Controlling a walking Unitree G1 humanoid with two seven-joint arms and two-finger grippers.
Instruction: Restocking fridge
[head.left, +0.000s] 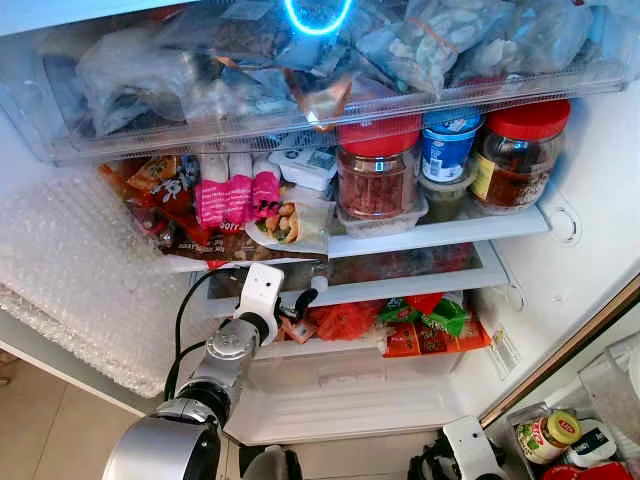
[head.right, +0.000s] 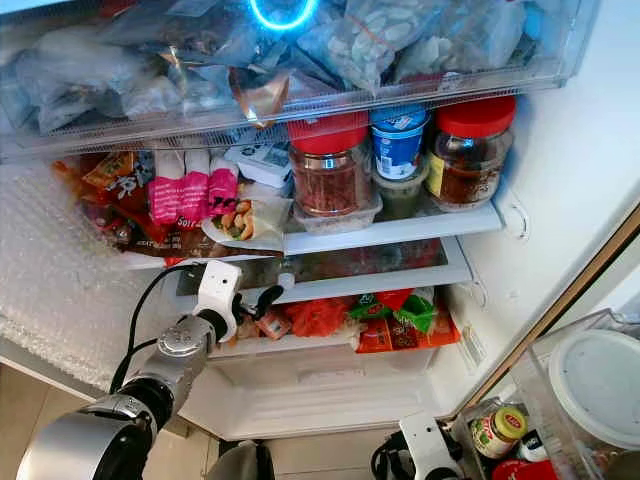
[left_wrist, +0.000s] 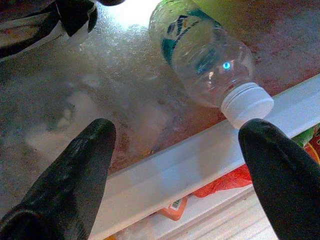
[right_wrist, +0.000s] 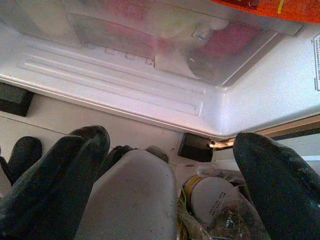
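Before the open fridge, head views: the left arm (head.left: 215, 365) reaches up to the front lip of the glass shelf (head.left: 400, 283) under the jar shelf, with the left gripper (head.left: 300, 300) at that lip; its black fingers are too small here to tell their spread. Above, a red-lidded jar (head.left: 377, 170), a blue-lidded tub (head.left: 447, 145) and a second red-lidded jar (head.left: 515, 155) stand in a row on the white shelf (head.left: 440, 232). Pink packets (head.left: 235, 197) and a wrapped sandwich (head.left: 285, 222) lie to their left. A clear drawer (head.left: 300, 110) of bagged frozen food sits at the top. Below the gripper, orange and green packets (head.left: 420, 325) lie on the lowest shelf. Bubble wrap (head.left: 70, 270) covers the surface on the left. At lower right, a yellow-lidded jar (head.left: 545, 435) stands in a bin on the fridge's open door, near the white wrist of the right arm (head.left: 470, 445).

Left wrist view: the two fingers (left_wrist: 75, 175) stand wide apart and hold nothing. A clear plastic bottle (left_wrist: 210, 60) with a white cap lies on its side on the frosted glass shelf, cap toward the white front rail (left_wrist: 200, 150) and just beside the far finger; whether they touch cannot be told.

Right wrist view: the right gripper (right_wrist: 165, 175) hangs low before the fridge base (right_wrist: 150, 100), fingers (right_wrist: 275, 185) spread apart. A grey rounded body (right_wrist: 135, 195) sits between them and a jar lid (right_wrist: 210, 197) lies beyond; a grip cannot be confirmed.
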